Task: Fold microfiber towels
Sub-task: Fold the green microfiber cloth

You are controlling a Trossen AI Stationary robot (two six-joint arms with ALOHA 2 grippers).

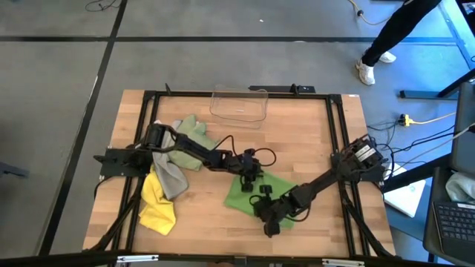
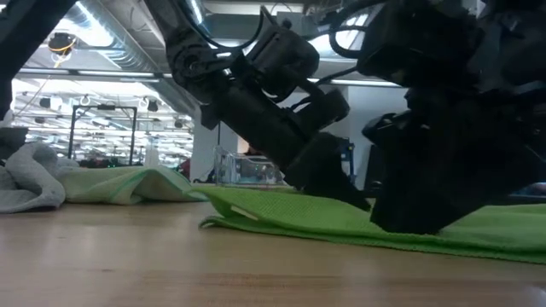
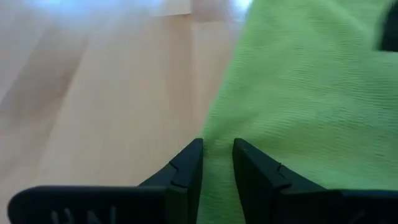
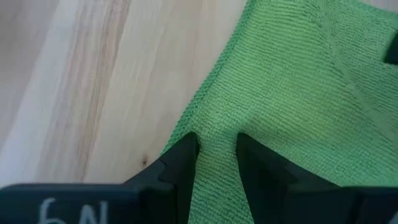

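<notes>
1. Both grippers work the bright green microfiber towel (image 1: 269,189) in the high view: the left gripper (image 1: 251,178) is at its far-left edge, the right gripper (image 1: 265,208) partway along its near edge. A yellow towel (image 1: 154,208), a grey towel (image 1: 172,178) and a pale sage towel (image 1: 187,127) lie heaped at table-left; a clear plastic bin (image 1: 239,104) sits at the far edge.
2. Low view: the green towel (image 2: 341,220) lies flat on the wooden table (image 2: 128,264), both arms pressed down onto it.
3. Left wrist view: narrowly parted fingers (image 3: 186,167) are at the towel's hem (image 3: 217,155), nothing pinched between them.
4. Right wrist view: fingers (image 4: 181,158) likewise stand parted over the green cloth (image 4: 216,149) at the edge.
5. To fold well, I judge, lift both corners level and together, then carry them straight across so the edges meet.
</notes>
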